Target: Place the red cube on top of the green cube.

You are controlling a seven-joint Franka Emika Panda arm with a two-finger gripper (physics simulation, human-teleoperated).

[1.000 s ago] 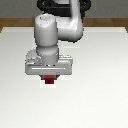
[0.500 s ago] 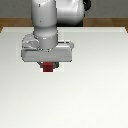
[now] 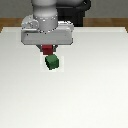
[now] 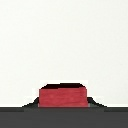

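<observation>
The red cube (image 3: pixel 47 49) is held in my gripper (image 3: pixel 48 50), just under the grey hand. It also fills the near edge of the wrist view (image 4: pixel 62 96), between the dark finger bases. The green cube (image 3: pixel 51 62) rests on the white table (image 3: pixel 95 90), just below the red cube in the exterior view and slightly toward that view's right. The red cube is above the table, close to the green cube; I cannot tell if they touch. The green cube does not show in the wrist view.
The white table's far edge (image 3: pixel 100 27) meets a brown floor behind the arm. A dark robot base (image 3: pixel 75 12) stands at the back.
The arm has risen and moved toward the far side with the red cube. The green cube, hidden under the hand before, now shows below it.
</observation>
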